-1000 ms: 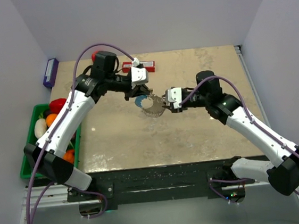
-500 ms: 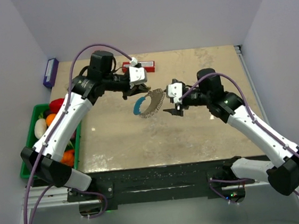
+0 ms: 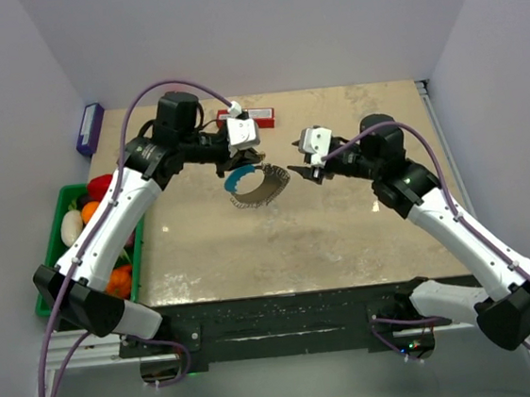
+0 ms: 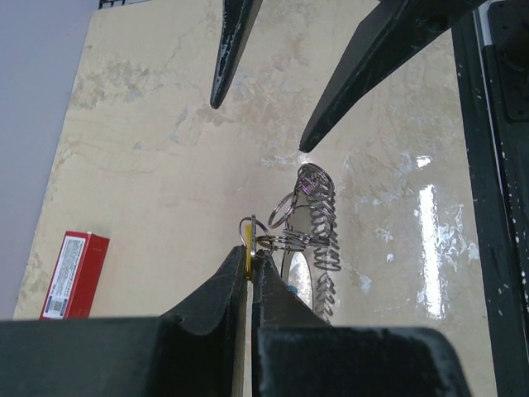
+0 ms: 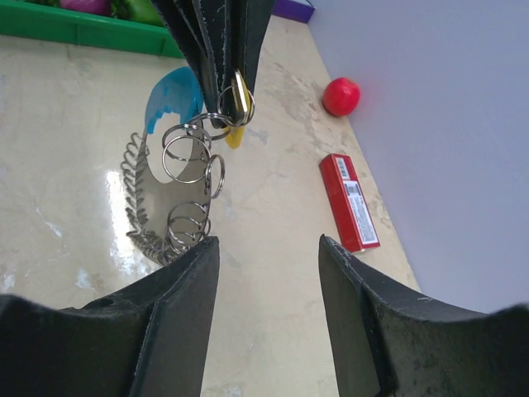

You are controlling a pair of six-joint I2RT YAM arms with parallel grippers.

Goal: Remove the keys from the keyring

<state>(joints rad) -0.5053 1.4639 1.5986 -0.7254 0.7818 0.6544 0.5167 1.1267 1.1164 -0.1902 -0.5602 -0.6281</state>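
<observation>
- The left gripper (image 4: 250, 250) is clenched tight on the brass key (image 5: 239, 93) and a small ring beside it.
- The keyring (image 3: 262, 189) hangs from those fingertips, its silvery coils and blue segment (image 5: 169, 98) trailing below them.
- The right gripper (image 5: 267, 241) is released, its fingers spread and grasping nothing, facing the dangling rings just ahead of its tips.

Two white-and-black robot arms trailing purple cables (image 3: 172, 82).
Left arm (image 3: 107, 225) at 9 o'clock, right arm (image 3: 458, 226) at 3 o'clock: white shells, black joints, white wrist blocks, black tapered fingers (image 5: 178, 314).
</observation>
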